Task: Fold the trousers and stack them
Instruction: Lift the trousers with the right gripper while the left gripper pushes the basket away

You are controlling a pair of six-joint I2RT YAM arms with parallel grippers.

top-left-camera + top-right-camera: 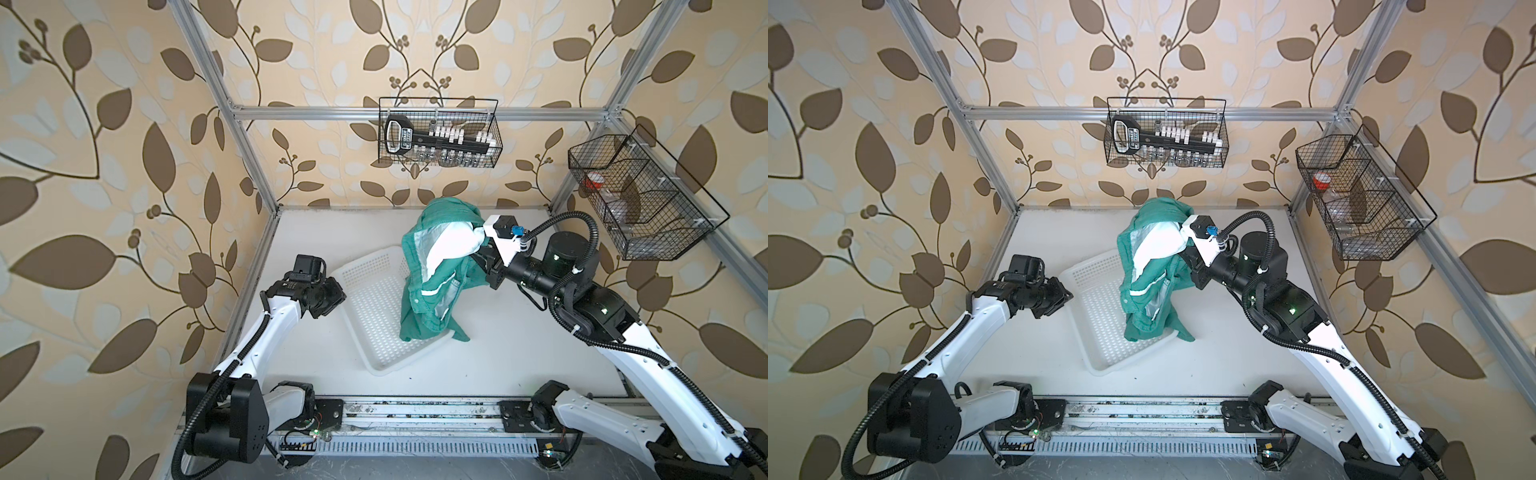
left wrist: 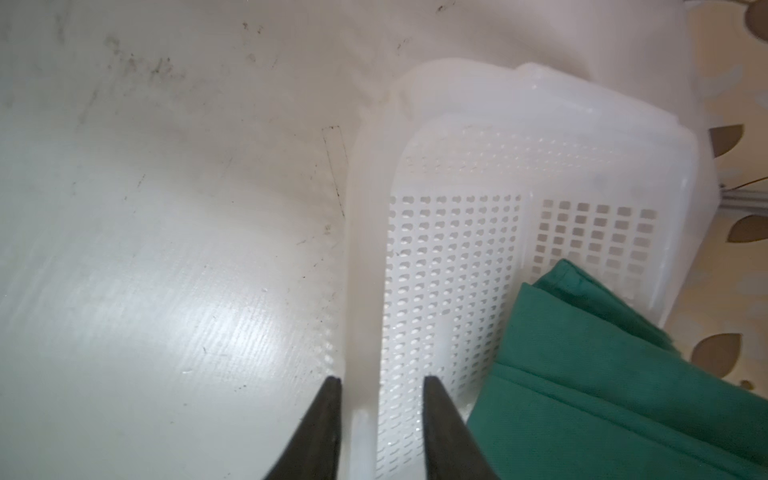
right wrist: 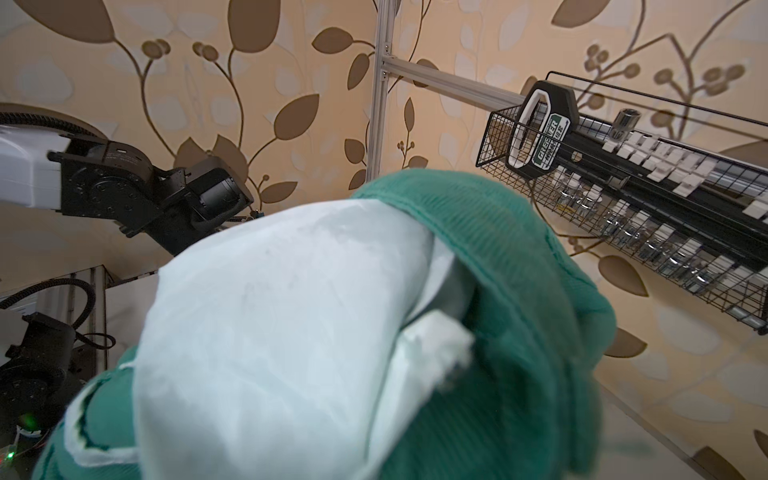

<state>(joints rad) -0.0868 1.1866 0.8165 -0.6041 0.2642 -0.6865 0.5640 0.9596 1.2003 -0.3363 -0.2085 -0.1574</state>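
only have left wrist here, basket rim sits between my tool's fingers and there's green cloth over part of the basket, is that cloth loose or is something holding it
Observer: The right tool holds it: in both top views the trousers hang bunched from that grip, above the table.
Operator: is it lifted clear
Observer: No. The lower end lies in the basket, and one tip reaches past the rim on the right arm's side.
Operator: which face shows up top
Observer: In the right wrist view, whitish pocket lining faces outward near the grip, so the trousers look inside out there.
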